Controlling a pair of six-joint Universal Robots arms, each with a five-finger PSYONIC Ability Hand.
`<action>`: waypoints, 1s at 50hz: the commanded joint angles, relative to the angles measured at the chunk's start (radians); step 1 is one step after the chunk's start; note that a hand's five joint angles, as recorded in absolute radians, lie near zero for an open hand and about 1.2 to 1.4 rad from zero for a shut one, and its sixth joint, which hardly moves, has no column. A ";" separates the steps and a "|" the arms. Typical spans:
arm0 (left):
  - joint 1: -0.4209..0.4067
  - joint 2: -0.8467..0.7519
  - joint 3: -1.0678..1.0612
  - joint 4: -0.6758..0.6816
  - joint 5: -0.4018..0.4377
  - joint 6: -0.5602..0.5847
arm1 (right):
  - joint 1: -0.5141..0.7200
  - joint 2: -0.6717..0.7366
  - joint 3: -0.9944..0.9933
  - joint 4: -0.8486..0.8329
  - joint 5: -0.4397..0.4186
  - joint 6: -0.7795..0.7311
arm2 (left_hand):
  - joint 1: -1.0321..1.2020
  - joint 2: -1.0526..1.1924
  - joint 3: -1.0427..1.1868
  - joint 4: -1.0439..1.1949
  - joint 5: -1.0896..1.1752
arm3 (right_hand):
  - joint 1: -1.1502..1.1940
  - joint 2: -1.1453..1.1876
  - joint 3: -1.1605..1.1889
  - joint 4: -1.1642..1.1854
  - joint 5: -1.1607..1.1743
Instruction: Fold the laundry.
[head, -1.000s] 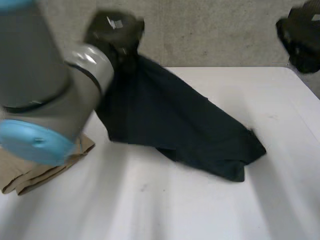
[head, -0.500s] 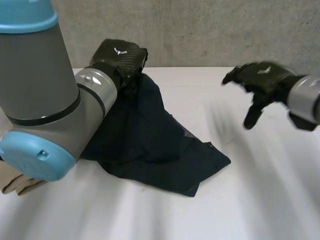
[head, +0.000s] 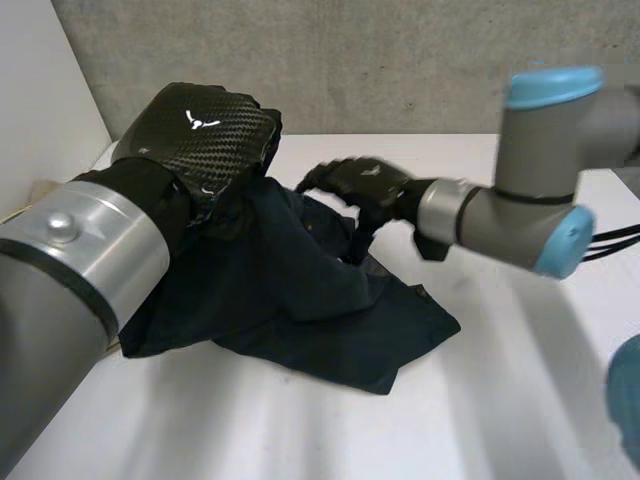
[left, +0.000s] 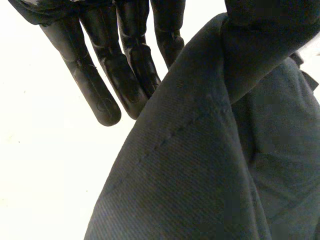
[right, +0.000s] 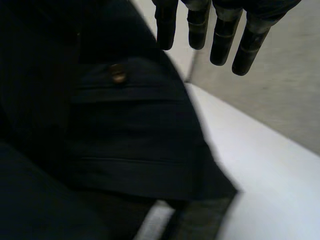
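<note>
Slack runs along the dark garment (head: 300, 290) from its raised corner, pinched by the left hand (head: 200, 130), down to the bench (head: 500, 400); the right hand (head: 365, 185), fingers straight and empty, hovers just above its button (right: 118, 72), nearer the free edge

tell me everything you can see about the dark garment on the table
The dark navy woven garment is crumpled, unfolded. It shows a stitched seam and a buttoned pocket flap. One end hangs lifted, pinched in the left robot hand; the rest lies on the white table. The right robot hand, open, reaches to its upper middle.
</note>
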 joint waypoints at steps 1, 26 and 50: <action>-0.002 0.012 -0.006 0.003 -0.002 0.001 | 0.081 0.081 -0.015 -0.002 -0.020 -0.004 | 0.246 0.199 0.204 0.197 0.243 | -0.032 -0.047 -0.042 -0.060 -0.065; 0.075 0.047 0.042 0.088 -0.009 -0.012 | -0.120 -0.542 0.206 0.160 0.218 -0.294 | 0.246 0.199 0.204 0.197 0.243 | 1.190 1.175 1.180 1.161 1.157; 0.021 0.271 0.102 0.197 -0.019 -0.014 | -0.223 -0.923 0.201 0.318 0.200 -0.325 | 0.246 0.199 0.204 0.197 0.243 | 1.190 1.175 1.180 1.161 1.157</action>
